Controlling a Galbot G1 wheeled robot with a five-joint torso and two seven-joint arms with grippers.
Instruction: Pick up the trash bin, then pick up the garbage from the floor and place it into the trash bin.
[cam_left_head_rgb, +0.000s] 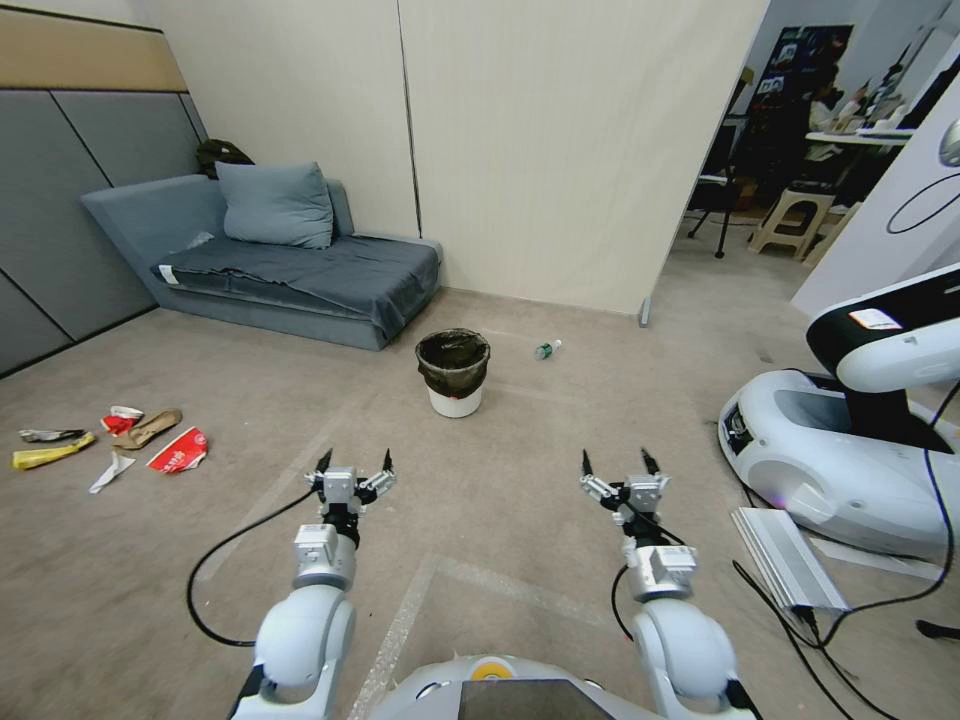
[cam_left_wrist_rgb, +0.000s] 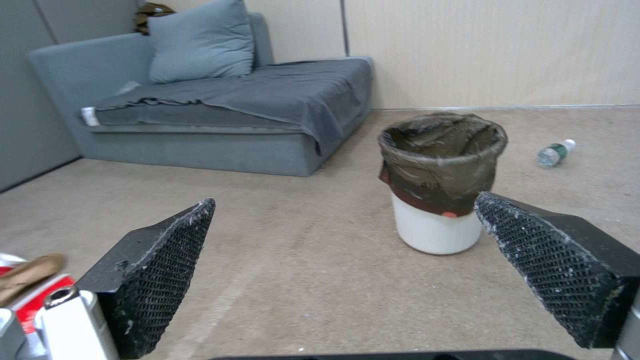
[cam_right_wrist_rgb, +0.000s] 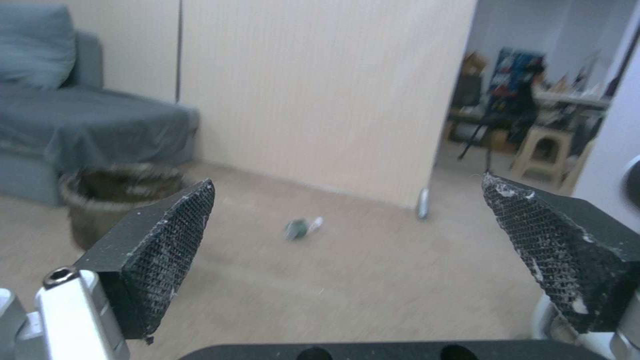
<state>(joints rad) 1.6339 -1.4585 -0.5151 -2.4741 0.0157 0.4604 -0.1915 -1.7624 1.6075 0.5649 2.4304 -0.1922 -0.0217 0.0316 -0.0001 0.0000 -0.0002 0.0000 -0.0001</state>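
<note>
Both sets of jaws stand wide and empty, the left gripper (cam_left_head_rgb: 354, 468) and right gripper (cam_left_head_rgb: 620, 468) held low in the head view's lower middle, well apart from the trash bin (cam_left_head_rgb: 453, 372) upright on the floor at frame centre. The bin looks light and stiff, best taken at its rim, though the crinkly black bag (cam_left_wrist_rgb: 442, 150) folded there may slip. The garbage (cam_left_head_rgb: 110, 440) lies at left; a small bottle (cam_left_head_rgb: 546, 349) lies beyond the bin, a sofa (cam_left_head_rgb: 270, 265) behind, and nothing blocks the approach.
</note>
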